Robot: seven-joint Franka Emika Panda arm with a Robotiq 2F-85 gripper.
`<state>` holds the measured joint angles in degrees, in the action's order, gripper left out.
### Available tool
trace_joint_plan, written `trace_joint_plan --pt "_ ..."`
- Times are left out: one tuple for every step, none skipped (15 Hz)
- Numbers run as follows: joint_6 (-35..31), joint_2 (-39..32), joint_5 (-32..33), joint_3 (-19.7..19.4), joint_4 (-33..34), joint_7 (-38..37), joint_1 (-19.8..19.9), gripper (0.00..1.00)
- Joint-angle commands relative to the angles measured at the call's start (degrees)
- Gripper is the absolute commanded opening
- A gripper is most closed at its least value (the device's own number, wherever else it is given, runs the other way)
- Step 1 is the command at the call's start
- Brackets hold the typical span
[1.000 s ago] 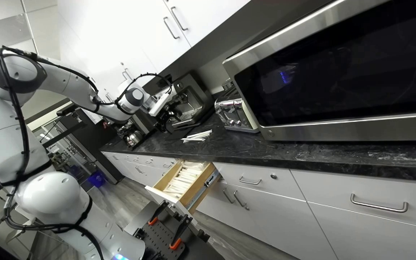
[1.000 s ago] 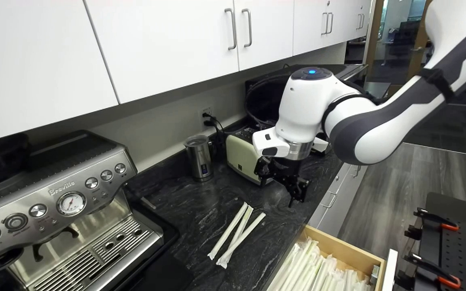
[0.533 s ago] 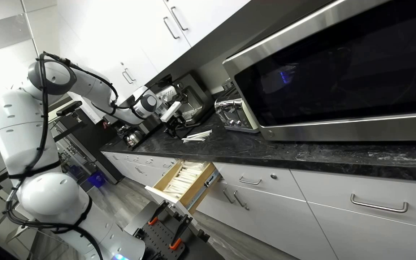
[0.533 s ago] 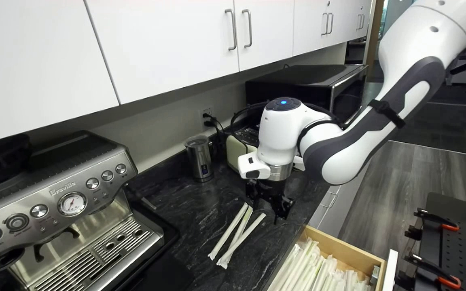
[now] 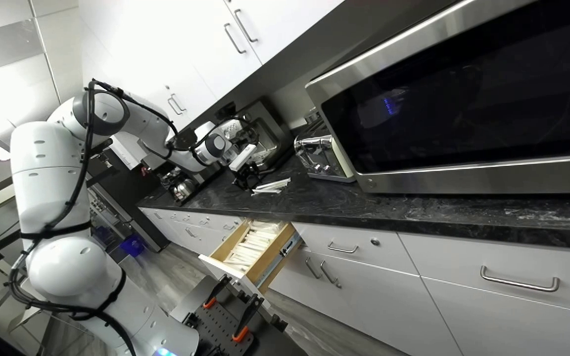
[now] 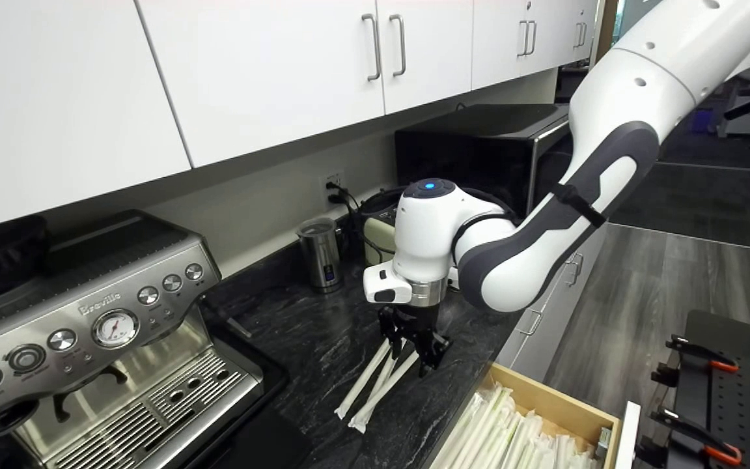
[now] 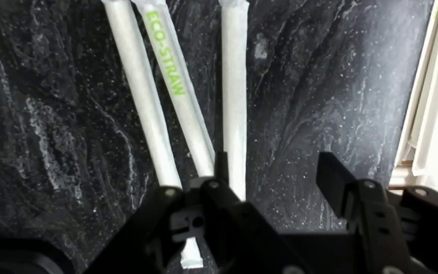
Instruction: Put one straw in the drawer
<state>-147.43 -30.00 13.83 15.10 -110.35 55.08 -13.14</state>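
Three white paper-wrapped straws lie close together on the dark counter, in an exterior view and small in an exterior view. In the wrist view they are a left straw, a middle straw lettered ECO-STRAW, and a right straw. My gripper is open and empty above them. Its left finger overlaps the gap by the right straw; its right finger is over bare counter. The gripper also shows in both exterior views. The drawer is pulled open, holding many wrapped straws; it also shows here.
A Breville coffee machine stands beside the straws. A metal jug, a toaster and a microwave stand along the counter. White wall cabinets hang above. A black table with orange-tipped clamps is near the drawer front.
My arm has swung over the counter toward the straws and come lower, so the gripper now overlaps the straws' far ends in an exterior view. The straws and the open drawer have not moved.
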Motion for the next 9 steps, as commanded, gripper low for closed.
trace_joint_plan --pt "0.89 -3.80 -0.06 0.89 4.30 1.70 0.83 0.63" --pt "0.91 -4.53 0.06 0.87 4.99 1.69 0.81 0.62" --pt "0.74 -5.21 0.25 0.74 5.62 1.54 0.74 0.56" --pt "0.83 -5.87 0.35 0.65 6.31 1.40 0.69 0.55" --pt "0.97 -6.51 0.43 0.57 6.96 1.29 0.64 0.53" --pt "1.02 -7.10 0.40 0.59 7.52 1.29 0.68 0.51" --pt "1.18 -7.72 0.41 0.59 8.05 1.29 0.67 0.51" --pt "1.23 -8.21 0.44 0.56 8.48 1.24 0.66 0.52" --pt "1.33 -8.78 0.38 0.61 8.90 1.27 0.69 0.52"
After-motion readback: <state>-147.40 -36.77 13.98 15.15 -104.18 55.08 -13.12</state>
